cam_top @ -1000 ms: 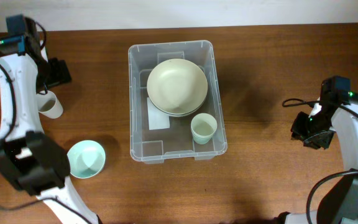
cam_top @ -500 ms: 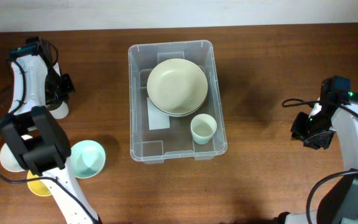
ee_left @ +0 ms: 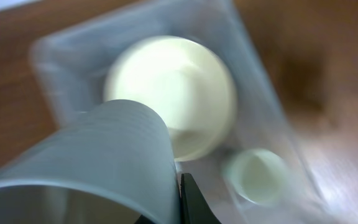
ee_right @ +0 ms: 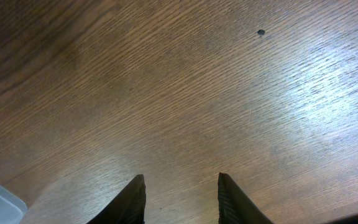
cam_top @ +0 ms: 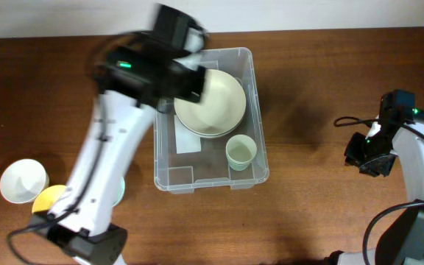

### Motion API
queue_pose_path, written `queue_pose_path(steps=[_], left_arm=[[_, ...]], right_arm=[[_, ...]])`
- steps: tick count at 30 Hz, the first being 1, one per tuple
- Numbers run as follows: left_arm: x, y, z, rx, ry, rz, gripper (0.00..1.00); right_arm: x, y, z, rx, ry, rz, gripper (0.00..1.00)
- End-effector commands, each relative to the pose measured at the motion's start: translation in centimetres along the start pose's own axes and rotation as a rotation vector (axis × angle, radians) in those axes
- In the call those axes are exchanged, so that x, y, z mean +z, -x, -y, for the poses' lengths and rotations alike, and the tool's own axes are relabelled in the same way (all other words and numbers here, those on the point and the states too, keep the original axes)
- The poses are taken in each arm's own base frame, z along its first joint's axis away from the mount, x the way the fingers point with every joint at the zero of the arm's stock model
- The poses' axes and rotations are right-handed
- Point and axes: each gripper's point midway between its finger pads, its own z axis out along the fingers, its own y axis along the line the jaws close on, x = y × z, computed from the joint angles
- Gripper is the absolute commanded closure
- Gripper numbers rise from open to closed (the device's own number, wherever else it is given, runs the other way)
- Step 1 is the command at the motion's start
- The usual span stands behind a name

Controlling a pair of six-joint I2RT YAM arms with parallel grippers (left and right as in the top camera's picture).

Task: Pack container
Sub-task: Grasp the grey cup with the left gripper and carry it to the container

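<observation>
Since a moment ago the left arm has swung from the table's left edge to above the far left corner of the container [cam_top: 259, 125], and the cup that stood there is gone from the wood. From overhead this arm is only a blur. Its wrist camera shows more: the left gripper [ee_left: 166, 211] is closed on the wall of a grey cup [ee_left: 92, 168], held over the bin.

The right arm has not moved. Its wrist camera shows the right gripper [ee_right: 182, 199] with the jaws partly apart and only bare table [ee_right: 179, 87] between them; one corner of the bin peeks in at the side.

In the middle of the table, the clear container holds a wide cream bowl [cam_top: 209, 103], a small pale cup [cam_top: 241, 152] near its right front corner, and a white label [cam_top: 188, 138] on the floor. Well apart, at the left, a white cup [cam_top: 23, 181] stands just beside a yellow dish [cam_top: 46, 199].
</observation>
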Motion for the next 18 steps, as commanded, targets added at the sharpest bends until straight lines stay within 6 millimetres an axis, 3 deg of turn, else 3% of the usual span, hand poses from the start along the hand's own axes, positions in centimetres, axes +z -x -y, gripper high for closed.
queue_pose_path(steps=[1,2,5,10,14,15,16,18], left_arm=[[3.0,-2.3,5.5,0.119,-0.058,-0.098,0.98],[4.1,-3.2,7.2,0.155,-0.074,-0.131,0.98],[6.5,-5.1,9.6,0.207,-0.087,-0.207,0.99],[10.7,-9.0,11.9,0.253,-0.101,-0.377,0.99],[12.0,-11.1,12.5,0.251,-0.124,-0.472,0.99],[12.0,-11.4,12.7,0.249,-0.134,-0.484,0.96],[11.9,-11.5,12.7,0.248,-0.135,-0.491,0.64],[11.7,-11.5,12.6,0.248,-0.135,-0.491,0.50]], right_arm=[[-0.2,0.0,0.0,-0.002,-0.007,0.011,0.67],[-0.2,0.0,0.0,-0.002,-0.007,0.011,0.66],[-0.2,0.0,0.0,-0.002,-0.007,0.010,0.67],[-0.2,0.0,0.0,-0.002,-0.007,0.009,0.66],[-0.2,0.0,0.0,-0.002,-0.007,0.010,0.67],[-0.2,0.0,0.0,-0.002,-0.007,0.010,0.67],[-0.2,0.0,0.0,-0.002,-0.007,0.010,0.67],[-0.2,0.0,0.0,-0.002,-0.007,0.010,0.67]])
